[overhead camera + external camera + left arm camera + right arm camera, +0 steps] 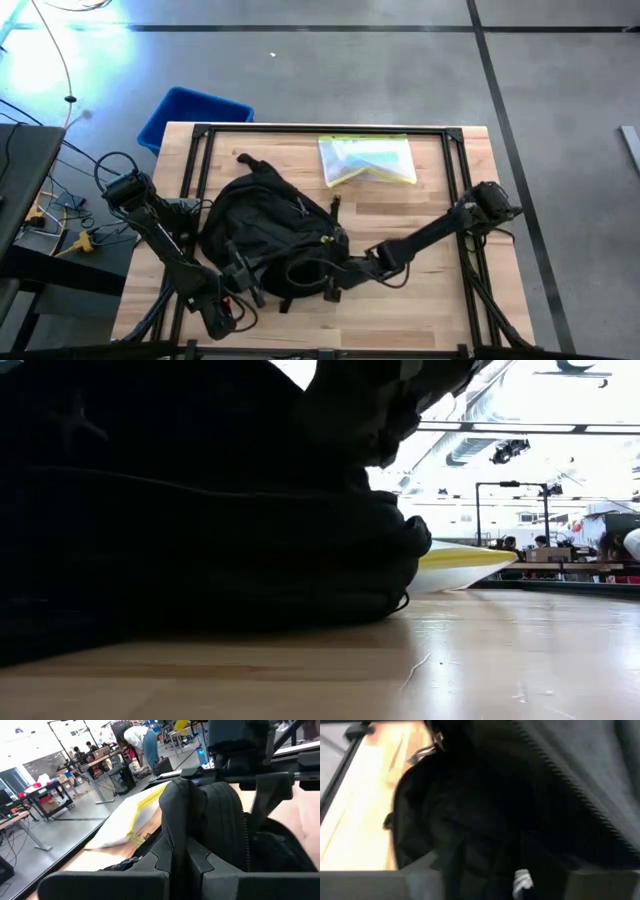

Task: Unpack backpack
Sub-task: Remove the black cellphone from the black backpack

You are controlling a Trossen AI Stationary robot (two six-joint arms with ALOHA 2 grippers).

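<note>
The black backpack (268,222) lies on the wooden table, left of the middle, and fills the left of the low view (200,510). My left gripper (243,273) is at the backpack's near left edge, shut on its fabric (186,851). My right gripper (330,277) reaches from the right into the backpack's near side. In its wrist view its fingers stand apart, open, in the dark opening (485,810). I cannot tell whether they touch the fabric. A small white thing (522,881) shows between them. My left gripper pinches a raised fold of the backpack's black fabric (181,820) between its two fingers, next to a zipper line (244,835). The fingers come slanting from the table's near left side. The fold stands up between them, and the backpack's body rests on the table.
A clear pouch with a yellow edge (366,160) lies flat on the table's far side, behind the backpack. A blue bin (195,115) stands on the floor beyond the far left corner. Bare wood lies to the right of the backpack (420,310). People and benches show in the room beyond.
</note>
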